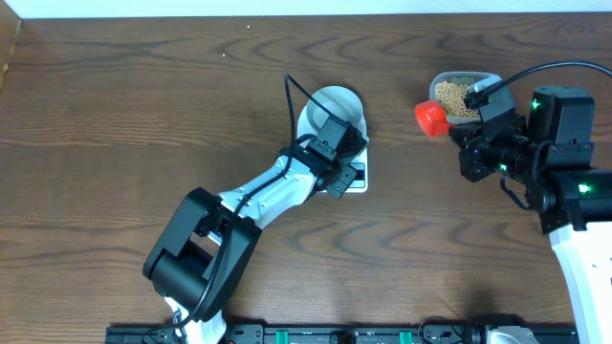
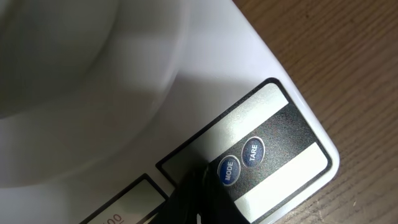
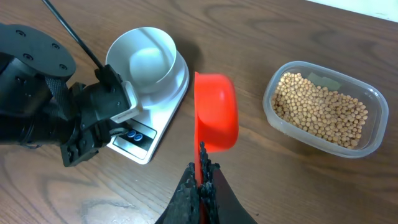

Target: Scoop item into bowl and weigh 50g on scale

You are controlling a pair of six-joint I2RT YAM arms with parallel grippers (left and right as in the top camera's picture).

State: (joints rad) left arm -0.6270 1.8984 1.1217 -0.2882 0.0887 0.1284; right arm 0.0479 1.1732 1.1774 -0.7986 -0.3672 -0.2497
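The white scale (image 1: 356, 180) carries the pale bowl (image 1: 335, 105), which looks bare inside (image 3: 144, 61). My left gripper (image 1: 344, 172) is shut, with nothing in it. Its tip (image 2: 200, 179) rests on the scale's button strip beside the MODE button (image 2: 228, 169), with TARE (image 2: 252, 151) just past it. My right gripper (image 3: 202, 169) is shut on the handle of a red scoop (image 3: 216, 112). The scoop is bare inside and hangs over the table between the scale (image 3: 163, 109) and the tub. The item, tan beans (image 3: 317, 106), lies in the clear tub (image 1: 459, 96).
The clear tub (image 3: 372, 144) stands at the back right, close to my right arm (image 1: 559, 153). My left arm (image 1: 249, 205) stretches diagonally from the front edge to the scale. The scale's display (image 2: 118, 211) shows partly at the bottom of the left wrist view.
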